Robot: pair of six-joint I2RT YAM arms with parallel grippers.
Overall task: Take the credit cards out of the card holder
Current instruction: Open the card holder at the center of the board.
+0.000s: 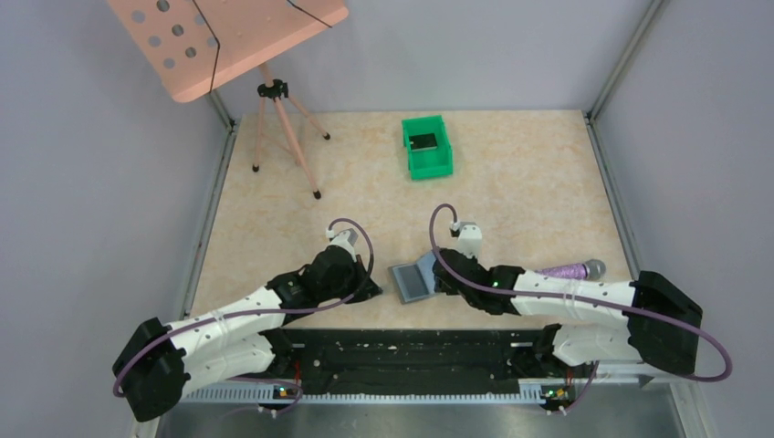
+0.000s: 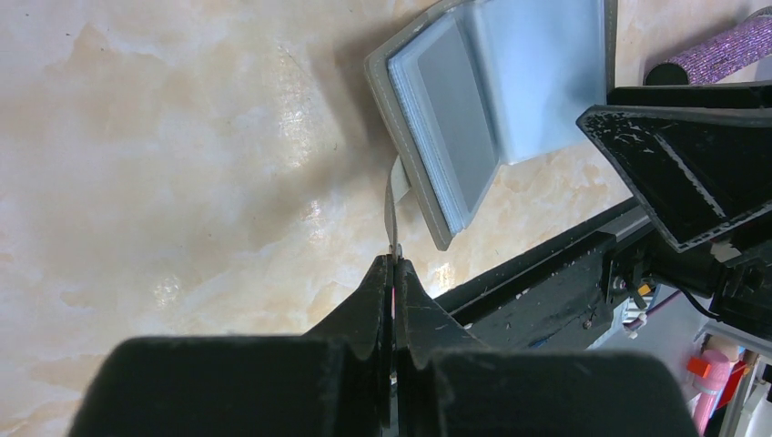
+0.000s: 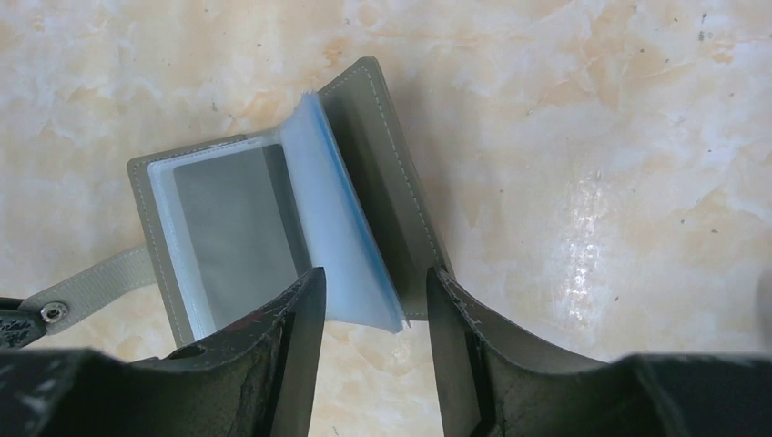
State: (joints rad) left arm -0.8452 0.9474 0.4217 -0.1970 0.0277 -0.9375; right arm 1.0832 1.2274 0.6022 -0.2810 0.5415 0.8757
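Note:
The grey card holder lies open on the table between my two grippers. Its light blue sleeves stand up from the spine, and a grey card shows in the flat left half. My left gripper is shut on the end of the holder's grey strap, just left of the holder. My right gripper is open, one finger on each side of the near edge of the raised blue sleeves. The strap runs out to the left with its snap at the end.
A green bin with a dark card inside stands at the back centre. A purple cylinder lies beside my right arm. A tripod stand with a pink perforated board is at the back left. The black base rail runs along the near edge.

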